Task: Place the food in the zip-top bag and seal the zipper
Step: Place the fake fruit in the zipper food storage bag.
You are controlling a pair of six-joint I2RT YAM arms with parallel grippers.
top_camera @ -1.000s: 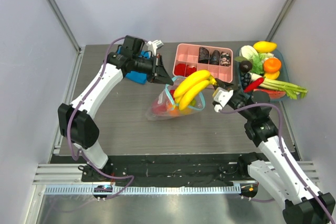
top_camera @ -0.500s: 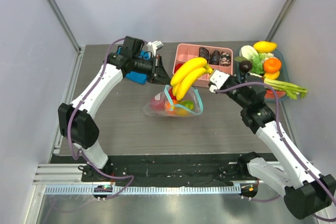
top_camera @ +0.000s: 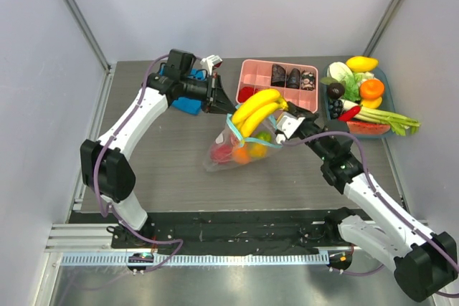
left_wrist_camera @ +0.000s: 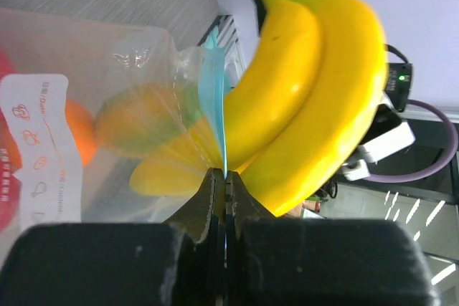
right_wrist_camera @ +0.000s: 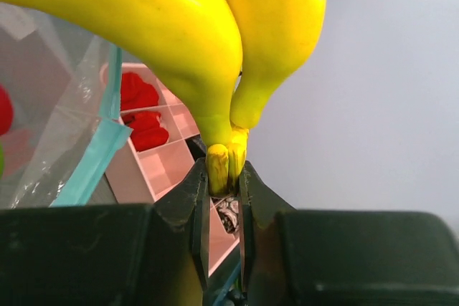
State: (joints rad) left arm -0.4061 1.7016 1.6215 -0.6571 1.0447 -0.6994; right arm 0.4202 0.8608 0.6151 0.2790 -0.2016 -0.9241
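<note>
The clear zip-top bag lies mid-table with red, orange and green food inside. My left gripper is shut on the bag's teal zipper strip and holds the mouth up. In the left wrist view the strip runs into the shut jaws of that gripper, and the bag's white label shows. My right gripper is shut on the stem of the yellow banana bunch. The bunch hangs over the bag's mouth with its far tips at the opening. The right wrist view shows the stem pinched in the gripper below the bananas.
A pink compartment tray with red and dark pieces stands behind the bag. A teal plate of toy vegetables and fruit is at the back right. A blue object lies under the left arm. Grey walls enclose the table.
The right arm has barely moved the banana bunch, which was already over the bag's mouth. The bag has shifted slightly. The left gripper has kept its hold.
</note>
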